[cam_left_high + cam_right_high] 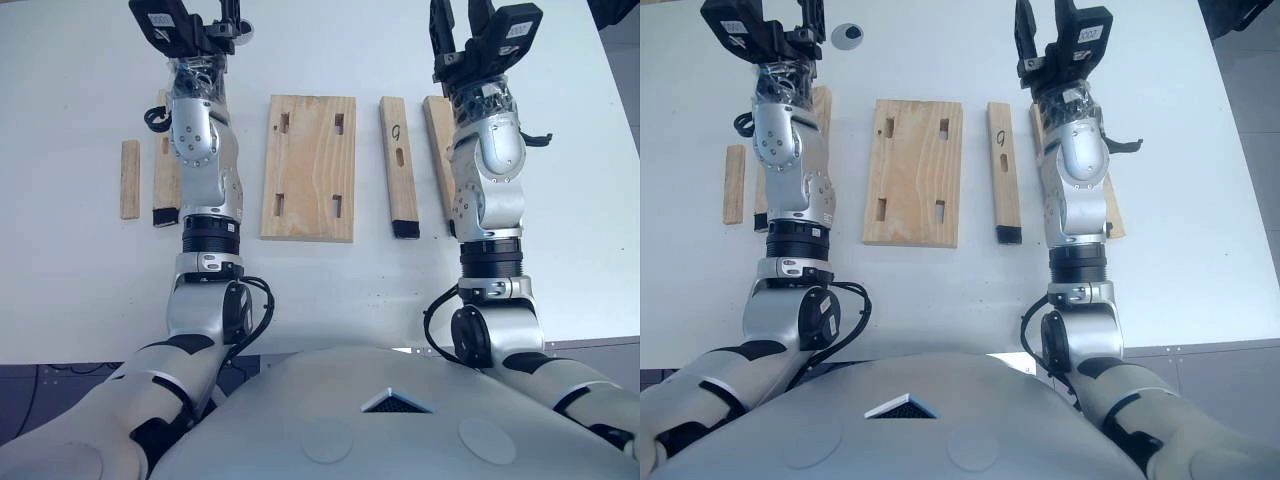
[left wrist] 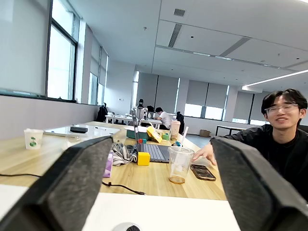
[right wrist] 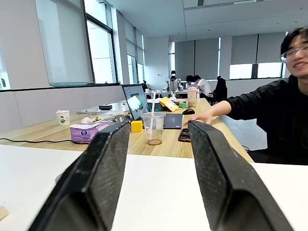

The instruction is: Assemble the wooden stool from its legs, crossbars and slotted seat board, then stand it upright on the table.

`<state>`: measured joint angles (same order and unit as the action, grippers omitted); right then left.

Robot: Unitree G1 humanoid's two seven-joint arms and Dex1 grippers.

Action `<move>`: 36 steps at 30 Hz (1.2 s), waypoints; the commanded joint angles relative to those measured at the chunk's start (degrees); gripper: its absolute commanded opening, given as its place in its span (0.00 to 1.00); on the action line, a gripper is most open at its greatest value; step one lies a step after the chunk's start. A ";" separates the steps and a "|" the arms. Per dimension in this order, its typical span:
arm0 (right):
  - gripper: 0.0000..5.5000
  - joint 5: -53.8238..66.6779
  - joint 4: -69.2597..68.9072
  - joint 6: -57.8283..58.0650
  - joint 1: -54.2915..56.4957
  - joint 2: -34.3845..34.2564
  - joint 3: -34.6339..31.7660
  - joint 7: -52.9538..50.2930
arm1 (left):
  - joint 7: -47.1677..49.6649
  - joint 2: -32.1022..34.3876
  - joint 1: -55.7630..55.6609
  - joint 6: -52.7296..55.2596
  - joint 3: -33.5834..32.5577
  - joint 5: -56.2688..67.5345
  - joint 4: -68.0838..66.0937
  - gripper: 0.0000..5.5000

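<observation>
Both were released and empty: left end effector point(image 1: 198, 18), right end effector point(image 1: 476, 22). The seat board point(image 1: 308, 167) lay flat on the worktop point(image 1: 80, 270) between them, slotted leg point(image 1: 398, 167) nearer the right. Likely stiff, light wood; pinch the leg across its narrow edges, mid-length

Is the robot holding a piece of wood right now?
No, the left end effector and right end effector are open and empty, while the board lies flat on the table.

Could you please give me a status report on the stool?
Left gripper, right gripper open, empty. Slotted seat board flat; legs, crossbar loose alongside. Nothing assembled.
</observation>
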<state>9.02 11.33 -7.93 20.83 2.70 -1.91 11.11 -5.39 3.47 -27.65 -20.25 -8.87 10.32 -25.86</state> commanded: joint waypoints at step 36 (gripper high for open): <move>0.60 -0.49 0.81 1.10 1.79 -0.52 0.59 -0.71 | 1.59 0.27 -1.07 0.66 -0.19 -2.31 -1.41 0.72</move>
<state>9.30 11.69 -7.16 21.50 2.74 -1.61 10.98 -3.96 3.56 -28.28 -19.74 -9.18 8.47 -26.88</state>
